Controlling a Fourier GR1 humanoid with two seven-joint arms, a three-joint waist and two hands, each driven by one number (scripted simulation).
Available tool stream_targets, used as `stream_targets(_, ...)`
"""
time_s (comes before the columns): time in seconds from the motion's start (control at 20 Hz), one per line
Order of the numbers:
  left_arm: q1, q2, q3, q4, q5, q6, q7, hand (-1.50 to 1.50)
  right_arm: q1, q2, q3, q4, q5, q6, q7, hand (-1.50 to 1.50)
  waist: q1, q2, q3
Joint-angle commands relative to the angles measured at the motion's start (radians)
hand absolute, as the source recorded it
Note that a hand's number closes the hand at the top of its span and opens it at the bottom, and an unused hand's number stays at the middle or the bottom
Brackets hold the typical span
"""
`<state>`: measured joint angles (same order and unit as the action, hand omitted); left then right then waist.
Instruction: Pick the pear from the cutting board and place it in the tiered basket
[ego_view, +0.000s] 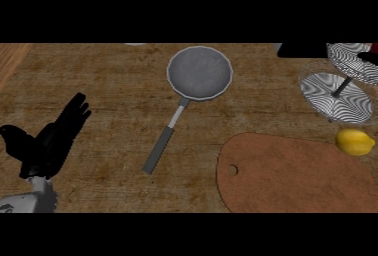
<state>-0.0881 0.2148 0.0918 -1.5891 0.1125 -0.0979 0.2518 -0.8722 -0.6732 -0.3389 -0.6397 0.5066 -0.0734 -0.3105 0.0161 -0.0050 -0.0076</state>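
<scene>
left robot hand (48, 140) spread, fingers up, resting at worktop's (111, 75) left edge. yellow pear (354, 141) at cutting board's (295, 175) far-right edge, just beside tiered basket (336, 95).

1 grey frying pan (199, 72) lies flat on the brown, rough-grained counter (103, 80), its long handle slanting toward the lower left. 1 yellow lemon (354, 141) sits near the right edge, well apart from the pan.

The counter (111, 70) lies open at far left and between the frying pan (198, 73), its handle slanting near-left, and the cutting board (295, 175) at near right; the tiered basket (338, 97) crowds the far right.
</scene>
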Motion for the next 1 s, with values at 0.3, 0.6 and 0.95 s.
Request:
stream_targets(0.3, 0.034, -0.025, -0.018, -0.026, -0.020, 0.010, 0.005, 0.00, -0.090, 0.024, -0.144, 0.093, -0.179, 0.073, 0.078, -1.50, -0.001, 0.007, 0.008)
stream_targets(0.6, 0.059, -0.004, 0.018, 0.036, -0.009, -0.024, -0.081, 0.00, -0.128, -0.092, -0.321, 0.136, -0.354, 0.148, 0.130, -1.50, -0.001, 0.009, 0.008)
stream_targets(0.95, 0.018, -0.012, 0.007, 0.028, -0.016, -0.015, -0.043, 0.00, -0.085, -0.254, -0.433, 0.231, -0.418, 0.099, 0.085, -1.50, 0.006, 0.017, 0.010)
